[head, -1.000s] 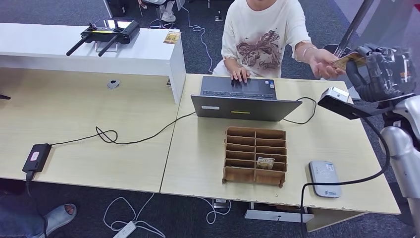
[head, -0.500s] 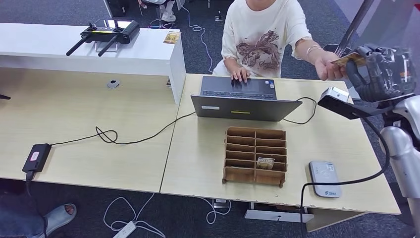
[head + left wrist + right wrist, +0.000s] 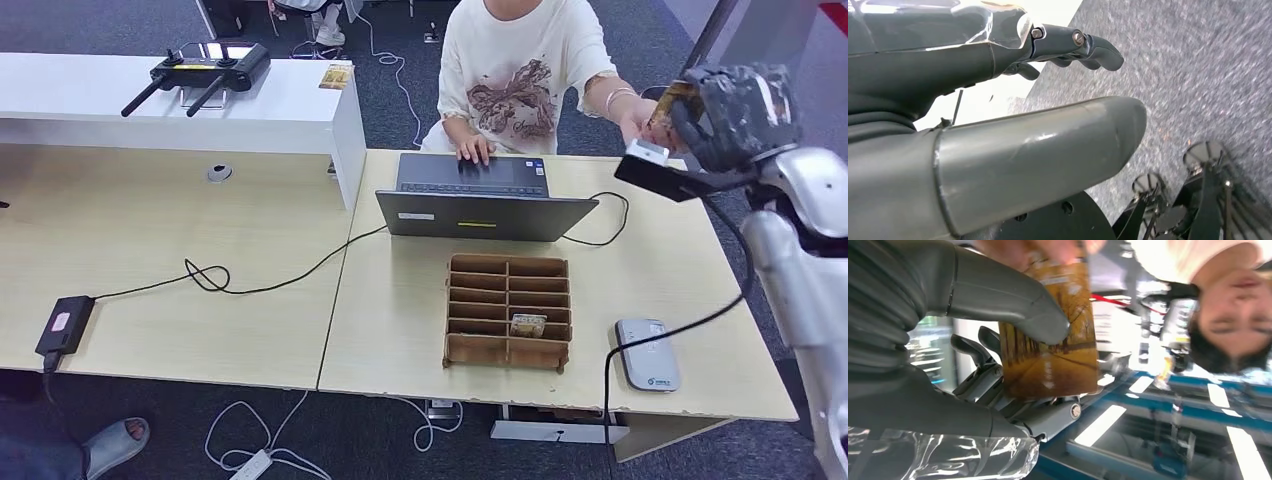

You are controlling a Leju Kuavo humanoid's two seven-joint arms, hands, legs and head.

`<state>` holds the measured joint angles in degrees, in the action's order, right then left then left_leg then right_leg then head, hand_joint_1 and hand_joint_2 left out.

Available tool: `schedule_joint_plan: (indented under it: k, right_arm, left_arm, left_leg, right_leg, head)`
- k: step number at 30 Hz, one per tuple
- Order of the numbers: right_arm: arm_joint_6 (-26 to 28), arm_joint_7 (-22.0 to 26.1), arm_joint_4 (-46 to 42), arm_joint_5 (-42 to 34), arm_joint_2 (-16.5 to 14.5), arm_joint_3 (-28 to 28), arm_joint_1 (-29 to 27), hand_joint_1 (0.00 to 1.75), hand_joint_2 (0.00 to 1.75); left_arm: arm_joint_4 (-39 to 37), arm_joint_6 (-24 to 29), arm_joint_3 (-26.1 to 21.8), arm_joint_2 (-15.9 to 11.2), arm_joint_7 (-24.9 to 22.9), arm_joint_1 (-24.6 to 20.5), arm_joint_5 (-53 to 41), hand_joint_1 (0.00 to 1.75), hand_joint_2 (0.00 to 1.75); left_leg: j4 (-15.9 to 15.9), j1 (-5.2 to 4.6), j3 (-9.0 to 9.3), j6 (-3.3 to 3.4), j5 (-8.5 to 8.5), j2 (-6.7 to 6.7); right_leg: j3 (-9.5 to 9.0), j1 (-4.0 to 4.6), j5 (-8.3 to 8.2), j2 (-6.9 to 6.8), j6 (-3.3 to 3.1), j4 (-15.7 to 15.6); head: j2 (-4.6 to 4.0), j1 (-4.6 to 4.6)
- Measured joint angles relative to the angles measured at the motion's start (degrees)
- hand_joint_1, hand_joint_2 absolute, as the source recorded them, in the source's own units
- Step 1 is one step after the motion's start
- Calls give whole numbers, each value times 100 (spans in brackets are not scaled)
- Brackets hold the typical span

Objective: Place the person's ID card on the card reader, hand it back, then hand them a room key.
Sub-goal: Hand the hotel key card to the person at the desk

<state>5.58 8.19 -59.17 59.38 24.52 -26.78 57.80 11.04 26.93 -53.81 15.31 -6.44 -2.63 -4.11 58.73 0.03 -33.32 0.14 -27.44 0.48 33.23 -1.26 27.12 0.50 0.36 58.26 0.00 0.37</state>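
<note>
My right hand (image 3: 735, 115) is raised at the table's far right, beyond the laptop, and holds a card (image 3: 672, 100). In the right wrist view the card (image 3: 1048, 350) bears an amber tree-lined picture, and my thumb (image 3: 1013, 300) presses it against my fingers. The seated person's hand (image 3: 640, 118) reaches to the card, and their fingertips (image 3: 1048, 250) are on its far edge. The grey card reader (image 3: 647, 355) lies near the table's front right. A wooden organizer (image 3: 508, 312) holds another tan card (image 3: 527, 325). My left hand (image 3: 998, 90) hangs over the carpet with its fingers apart, holding nothing.
An opened laptop (image 3: 485, 200) stands between the person and the organizer, with its cable running left to a power brick (image 3: 60, 325). A white shelf (image 3: 250, 110) at the back left carries a remote controller (image 3: 195, 70) and a small card (image 3: 335, 75). A black cable (image 3: 690, 325) hangs from my right wrist.
The camera has shifted a little. My right hand has moved a little with the card. The person's hand is still on the card's edge.
</note>
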Motion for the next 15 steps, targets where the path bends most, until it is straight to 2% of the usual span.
schedule_joint_plan:
  k: [2,5,10,15]
  right_arm:
    - [17,-10,950,215,-427,-373,627,175,175]
    - [107,39,1827,227,-798,-664,1069,175,175]
    - [177,74,2548,213,-1110,-889,1408,175,175]
    - [177,83,2848,210,-1239,-990,1524,175,175]
  left_arm:
    - [0,124,0,40,-23,-47,17,0,0]
    - [0,175,0,83,-27,-55,29,0,0]
    - [0,187,0,96,-28,-44,33,0,0]
    - [0,188,0,97,-29,-44,33,0,0]
  left_leg:
    - [2,4,16,-11,11,19]
    - [5,8,11,-23,51,-56]
    - [6,8,-7,-27,70,-101]
    - [6,11,-10,-26,69,-101]
  right_leg:
    - [3,10,-11,17,-4,-1]
    - [12,18,-20,-53,-4,1]
    - [21,18,-25,-96,-6,3]
    - [21,18,-25,-97,-6,2]
  head:
    - [0,-9]
    - [0,-10]
    - [0,-10]
    - [0,-9]
